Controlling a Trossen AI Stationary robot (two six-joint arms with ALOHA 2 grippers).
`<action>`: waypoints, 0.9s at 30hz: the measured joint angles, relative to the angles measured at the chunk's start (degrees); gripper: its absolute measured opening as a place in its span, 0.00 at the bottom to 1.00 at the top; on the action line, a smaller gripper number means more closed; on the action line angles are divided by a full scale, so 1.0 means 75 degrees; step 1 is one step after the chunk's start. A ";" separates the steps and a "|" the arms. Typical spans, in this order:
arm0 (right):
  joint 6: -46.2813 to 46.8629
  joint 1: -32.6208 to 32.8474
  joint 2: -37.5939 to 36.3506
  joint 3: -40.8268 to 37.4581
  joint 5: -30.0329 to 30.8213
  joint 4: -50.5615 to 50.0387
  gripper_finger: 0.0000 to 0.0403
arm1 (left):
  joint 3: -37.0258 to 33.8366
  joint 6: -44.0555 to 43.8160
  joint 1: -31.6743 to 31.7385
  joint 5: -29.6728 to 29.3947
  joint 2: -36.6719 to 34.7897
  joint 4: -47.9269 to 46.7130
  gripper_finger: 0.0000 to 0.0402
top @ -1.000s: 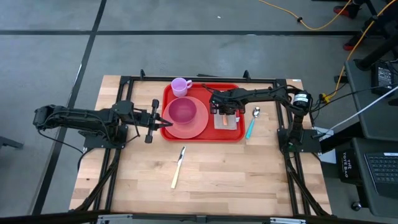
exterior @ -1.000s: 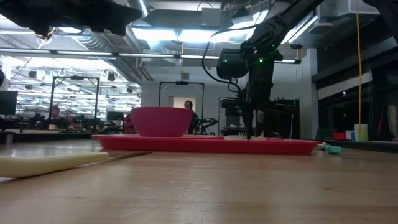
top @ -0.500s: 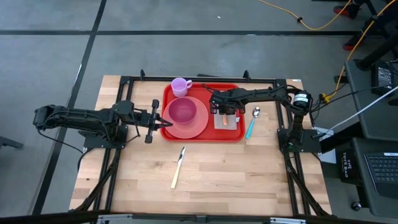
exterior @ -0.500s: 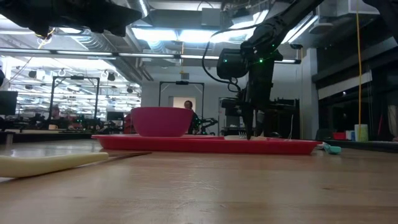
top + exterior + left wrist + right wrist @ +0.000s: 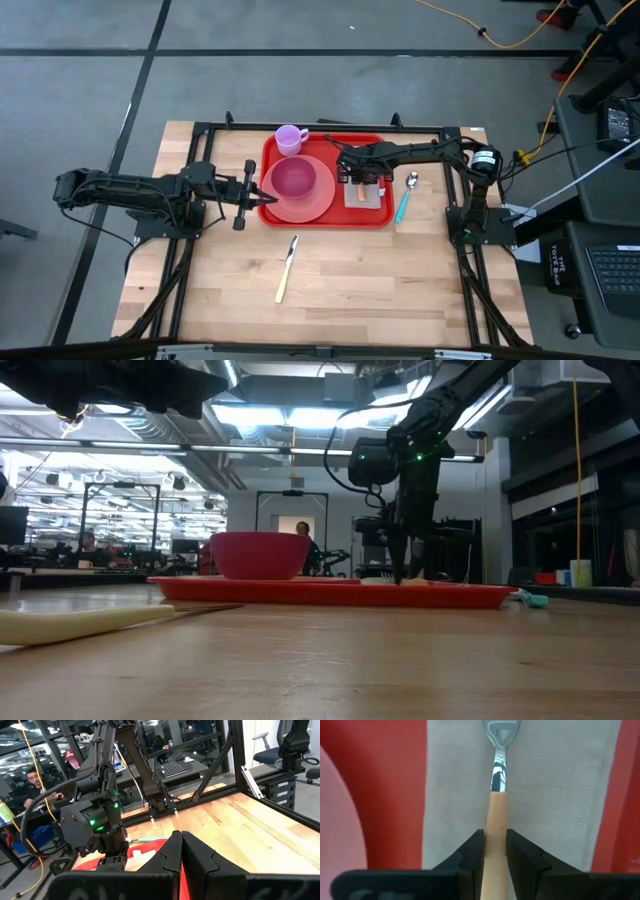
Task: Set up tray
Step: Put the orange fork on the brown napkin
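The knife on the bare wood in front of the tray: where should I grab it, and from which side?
Grip the knife mid-handle, at its pale lower half, coming straight down with the jaws across its narrow width. It lies flat and slightly slanted, with open table all round it.

Around the wooden table (image 5: 350,290) lay a grey floor (image 5: 80,90) crossed by dark lines and a yellow cable (image 5: 520,38), while beyond it stretched an open workshop with bright ceiling lights (image 5: 250,415), an office chair (image 5: 272,750), and a laptop (image 5: 612,275) alongside.
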 joint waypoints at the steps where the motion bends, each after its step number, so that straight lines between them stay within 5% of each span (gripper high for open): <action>1: -0.0020 0.0000 -0.0003 0.0000 -0.0010 0.0027 0.20 | 0.0000 0.0000 -0.0001 0.0000 0.0000 0.0000 0.01; 27: -0.0001 0.0003 -0.0006 0.0000 0.0045 -0.0066 0.20 | 0.0000 -0.0017 0.0000 0.0003 0.0000 -0.0087 0.01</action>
